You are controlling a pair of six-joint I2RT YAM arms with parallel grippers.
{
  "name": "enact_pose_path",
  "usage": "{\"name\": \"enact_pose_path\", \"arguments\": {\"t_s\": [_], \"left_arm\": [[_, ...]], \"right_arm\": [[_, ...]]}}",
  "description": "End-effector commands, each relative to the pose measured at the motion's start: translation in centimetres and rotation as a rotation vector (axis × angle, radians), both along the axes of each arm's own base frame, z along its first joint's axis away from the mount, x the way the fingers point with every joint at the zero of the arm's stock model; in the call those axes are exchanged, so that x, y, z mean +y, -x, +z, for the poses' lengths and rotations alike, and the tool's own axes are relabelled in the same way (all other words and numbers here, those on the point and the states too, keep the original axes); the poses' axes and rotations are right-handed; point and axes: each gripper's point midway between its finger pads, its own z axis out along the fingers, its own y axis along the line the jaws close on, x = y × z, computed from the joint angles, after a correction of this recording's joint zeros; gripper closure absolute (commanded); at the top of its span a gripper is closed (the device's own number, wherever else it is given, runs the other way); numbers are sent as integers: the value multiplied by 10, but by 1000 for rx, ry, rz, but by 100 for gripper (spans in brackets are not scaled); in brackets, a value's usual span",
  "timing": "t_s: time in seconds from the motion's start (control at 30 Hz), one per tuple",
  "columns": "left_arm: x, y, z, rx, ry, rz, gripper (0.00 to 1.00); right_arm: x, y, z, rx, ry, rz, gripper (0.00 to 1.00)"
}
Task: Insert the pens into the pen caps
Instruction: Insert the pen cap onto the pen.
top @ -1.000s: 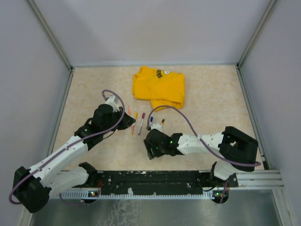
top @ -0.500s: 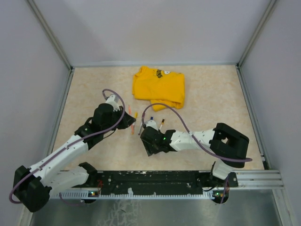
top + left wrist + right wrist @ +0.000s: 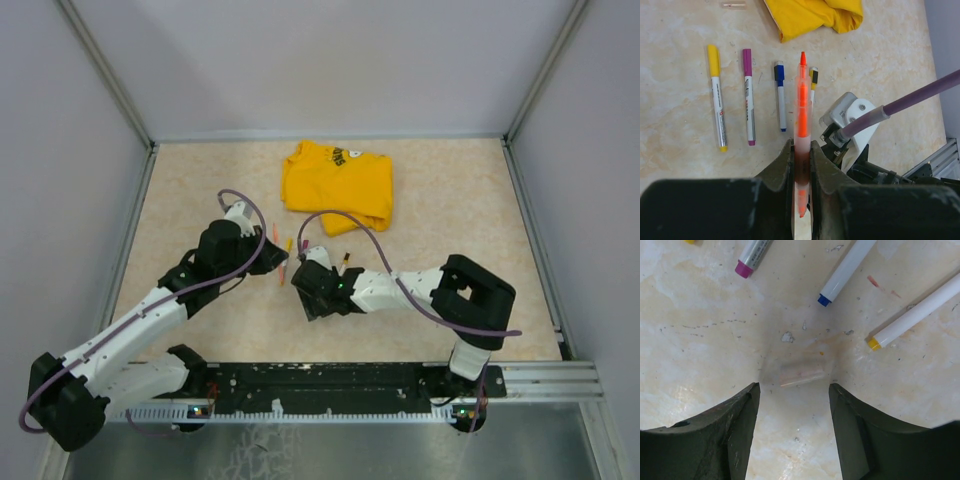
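My left gripper [image 3: 801, 146] is shut on an orange pen [image 3: 802, 95] with a translucent barrel, its orange tip bare and pointing away; in the top view the gripper [image 3: 273, 262] is left of the pen row. A yellow-capped pen [image 3: 717, 97], a magenta-capped pen [image 3: 748, 97], a blue pen [image 3: 780, 95] and a part-hidden yellow pen [image 3: 813, 82] lie on the table. My right gripper [image 3: 794, 392] is open and low over the table, with a short clear pen cap [image 3: 801, 376] lying just ahead between its fingers. Another clear cap [image 3: 733, 4] lies far off.
A folded yellow T-shirt [image 3: 337, 185] lies beyond the pens. The near ends of the magenta [image 3: 752, 257], blue [image 3: 845, 272] and yellow [image 3: 912, 315] pens lie just past the clear cap. The right arm's wrist [image 3: 852, 112] is close beside the held orange pen.
The right arm has moved left and forward, bringing its open gripper to the near ends of the pens. The left arm has stayed still with the orange pen.
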Motion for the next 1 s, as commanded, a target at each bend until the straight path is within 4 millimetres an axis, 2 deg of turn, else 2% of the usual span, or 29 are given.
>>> {"name": "enact_pose_path", "arguments": {"t_s": [0.0,0.27,0.43,0.67,0.97], "left_arm": [[2,-5,17,-44,5,9,100],[5,-5,15,-44,-4,16,100],[5,-6,15,-48,-10,17,100],[14,-9,23,-74,-19,60,100],[22,-6,24,-84,-39,78,100]], "right_arm": [[-10,-13,-11,-3,27,-82,41],[-6,-19,-10,11,-26,-169,38],[-7,-23,-13,36,9,-208,38],[-4,-24,-21,58,14,-263,44],[-18,-19,-27,85,82,-279,49]]}}
